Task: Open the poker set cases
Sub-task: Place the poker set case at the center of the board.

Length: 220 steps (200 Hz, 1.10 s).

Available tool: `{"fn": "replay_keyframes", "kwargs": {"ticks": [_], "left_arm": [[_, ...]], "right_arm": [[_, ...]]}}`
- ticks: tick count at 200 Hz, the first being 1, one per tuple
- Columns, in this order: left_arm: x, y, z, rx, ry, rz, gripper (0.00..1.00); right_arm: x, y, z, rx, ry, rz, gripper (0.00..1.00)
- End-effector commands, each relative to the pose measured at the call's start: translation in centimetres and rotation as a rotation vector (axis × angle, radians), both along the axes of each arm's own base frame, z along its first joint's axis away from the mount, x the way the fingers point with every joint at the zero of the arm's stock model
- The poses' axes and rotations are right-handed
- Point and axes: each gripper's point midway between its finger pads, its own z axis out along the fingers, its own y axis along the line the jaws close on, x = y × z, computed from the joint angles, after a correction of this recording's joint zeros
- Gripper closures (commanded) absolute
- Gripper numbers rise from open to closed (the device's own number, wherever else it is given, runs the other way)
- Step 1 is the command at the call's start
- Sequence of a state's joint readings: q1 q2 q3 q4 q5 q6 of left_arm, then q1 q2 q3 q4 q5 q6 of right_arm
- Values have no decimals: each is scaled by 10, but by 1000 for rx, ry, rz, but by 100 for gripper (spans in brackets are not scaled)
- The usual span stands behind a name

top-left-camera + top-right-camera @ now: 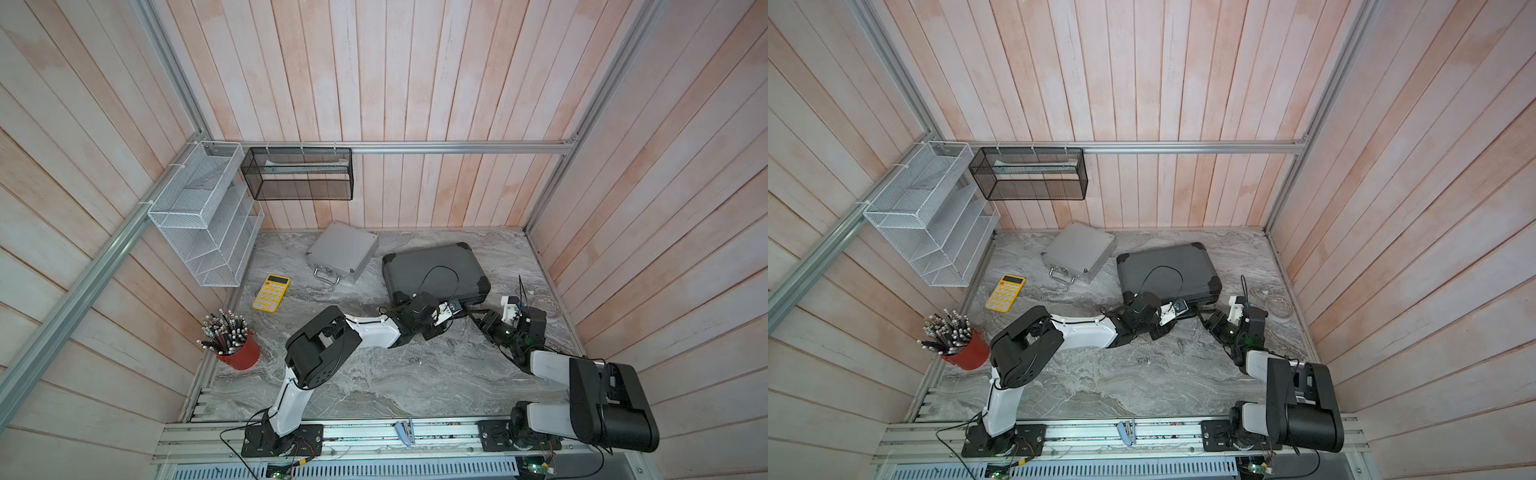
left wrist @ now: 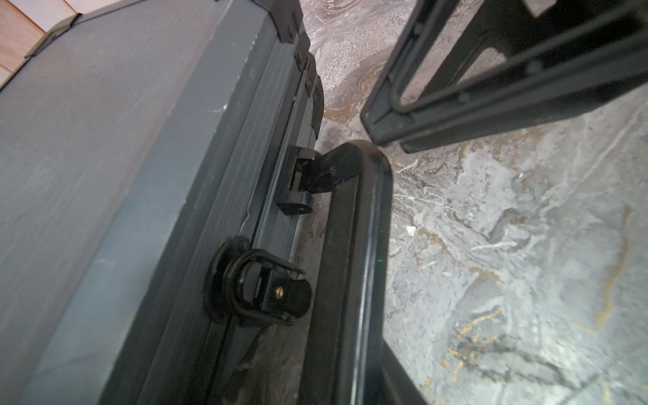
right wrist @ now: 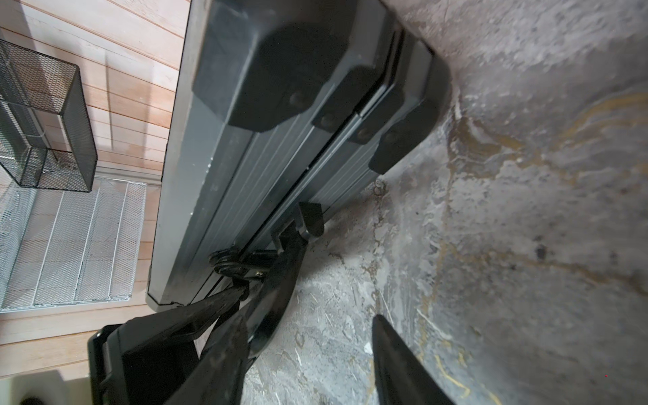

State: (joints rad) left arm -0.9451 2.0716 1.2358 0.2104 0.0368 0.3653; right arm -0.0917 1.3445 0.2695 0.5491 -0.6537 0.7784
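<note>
The left tool (image 1: pixel 462 312) and right tool (image 1: pixel 478 319) crowded the near edge of the dark-grey case (image 1: pixel 432 270), seemingly to free its latch (image 2: pixel 263 287); the right's jaws stood apart, the left's did too

Dark-grey case (image 1: pixel 419 259) front edge partly hidden behind left arm (image 1: pixel 374 330); latch (image 2: pixel 259 285) blurred; handle (image 2: pixel 354 245) cut off.
</note>
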Motion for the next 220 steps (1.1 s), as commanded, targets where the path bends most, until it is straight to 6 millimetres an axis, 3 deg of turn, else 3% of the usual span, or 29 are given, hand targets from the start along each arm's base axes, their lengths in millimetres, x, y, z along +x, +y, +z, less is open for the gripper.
{"fn": "replay_keyframes", "kwargs": {"ticks": [1, 129, 170, 194, 220], "left_arm": [[-55, 28, -76, 196, 222, -42, 57], [-55, 32, -87, 233, 211, -40, 54], [-44, 23, -45, 133, 165, -9, 51], [-38, 19, -10, 46, 141, 11, 40], [-35, 20, 25, -46, 119, 35, 36]], "right_arm": [[4, 4, 2, 2, -4, 21, 43], [-2, 4, -11, -15, 23, 20, 44], [1, -3, -9, -78, 31, 16, 44], [4, -13, -3, -134, 24, 0, 44], [9, -25, 8, -197, 12, -19, 45]]}}
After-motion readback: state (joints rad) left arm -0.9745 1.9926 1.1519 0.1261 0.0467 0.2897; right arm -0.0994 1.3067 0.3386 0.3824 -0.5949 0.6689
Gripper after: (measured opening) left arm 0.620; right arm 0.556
